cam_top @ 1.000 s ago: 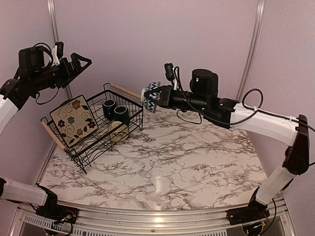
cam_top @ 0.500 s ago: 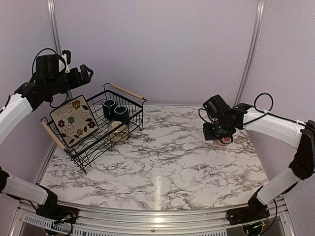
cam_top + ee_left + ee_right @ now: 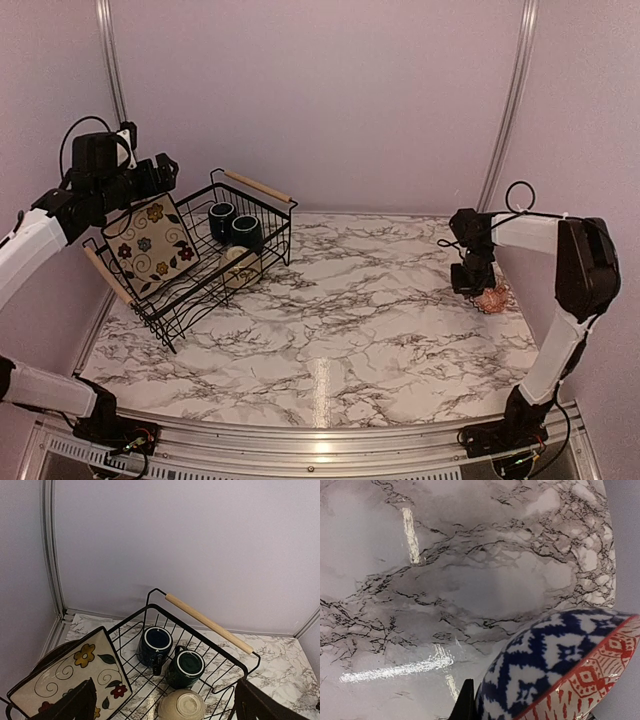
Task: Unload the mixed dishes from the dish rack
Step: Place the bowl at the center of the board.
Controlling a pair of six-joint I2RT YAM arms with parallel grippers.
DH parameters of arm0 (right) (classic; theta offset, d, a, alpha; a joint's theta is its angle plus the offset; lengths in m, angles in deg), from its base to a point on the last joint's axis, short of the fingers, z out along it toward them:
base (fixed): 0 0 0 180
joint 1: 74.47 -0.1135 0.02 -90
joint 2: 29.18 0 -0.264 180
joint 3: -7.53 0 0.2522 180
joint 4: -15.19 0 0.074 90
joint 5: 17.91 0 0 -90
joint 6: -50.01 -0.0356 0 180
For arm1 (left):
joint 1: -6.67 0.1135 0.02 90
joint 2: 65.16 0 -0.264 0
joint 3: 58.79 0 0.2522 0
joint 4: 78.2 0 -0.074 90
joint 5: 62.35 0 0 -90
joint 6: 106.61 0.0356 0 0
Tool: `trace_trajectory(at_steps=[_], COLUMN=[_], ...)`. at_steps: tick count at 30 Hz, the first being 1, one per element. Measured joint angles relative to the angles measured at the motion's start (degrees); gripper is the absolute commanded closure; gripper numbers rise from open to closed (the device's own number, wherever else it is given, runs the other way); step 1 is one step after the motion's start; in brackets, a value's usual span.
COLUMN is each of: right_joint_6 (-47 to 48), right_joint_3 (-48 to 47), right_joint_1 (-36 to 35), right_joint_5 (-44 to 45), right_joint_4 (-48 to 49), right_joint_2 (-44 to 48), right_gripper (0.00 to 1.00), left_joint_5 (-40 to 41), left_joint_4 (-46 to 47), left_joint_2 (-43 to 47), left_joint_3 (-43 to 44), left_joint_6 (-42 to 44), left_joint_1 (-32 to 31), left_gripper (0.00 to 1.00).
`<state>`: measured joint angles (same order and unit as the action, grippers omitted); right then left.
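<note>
Dishes are leaving the rack one at a time, and the patterned bowl (image 3: 491,298) is the one on the move. A second ago it hung in the air just beside the rack's far handle. Now it sits low at about 3 o'clock on the worktop (image 3: 340,330), close to the right edge. The right end effector (image 3: 472,275) has swung across and down with it, jaws pinched together on the rim. By my reckoning this dish is all but delivered and only the release remains.

Further back, at about 10 o'clock, the left end effector (image 3: 158,172) has dropped from high up to just above the square plate (image 3: 150,243), jaws spread wide and holding nothing. That plate looks like its next pick. The rack (image 3: 275,225) has not shifted. It holds the plate leaning at its left end, two mugs (image 3: 222,218) side by side, and a pale bowl (image 3: 240,265) lying near them.

Whether the patterned bowl actually touches the worktop I cannot tell: the overhead view has the arm crowding it, and the wrist view cuts it off at the frame's corner. Behind the square plate only a dark sliver of another plate (image 3: 50,655) shows, its pattern hidden.
</note>
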<state>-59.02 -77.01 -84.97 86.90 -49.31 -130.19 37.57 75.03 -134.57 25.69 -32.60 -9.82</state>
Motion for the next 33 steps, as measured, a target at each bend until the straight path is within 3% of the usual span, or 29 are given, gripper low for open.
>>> trace_trajectory(at_steps=[15, 33], right_joint_6=[7.02, 7.78], right_joint_3=[-3.76, -3.76], right_joint_1=[2.08, -2.10], right_joint_5=[-2.56, -0.66], right_joint_4=[1.88, 2.56], right_joint_2=[-5.92, -1.11], right_gripper=[0.99, 0.56], left_joint_5=[-2.05, -5.51], left_joint_4=[2.49, 2.99], left_joint_2=[2.03, 0.76], left_joint_3=[-0.87, -1.49], left_joint_6=[0.15, -0.94], left_joint_1=[0.92, 0.96], left_gripper=[0.01, 0.01])
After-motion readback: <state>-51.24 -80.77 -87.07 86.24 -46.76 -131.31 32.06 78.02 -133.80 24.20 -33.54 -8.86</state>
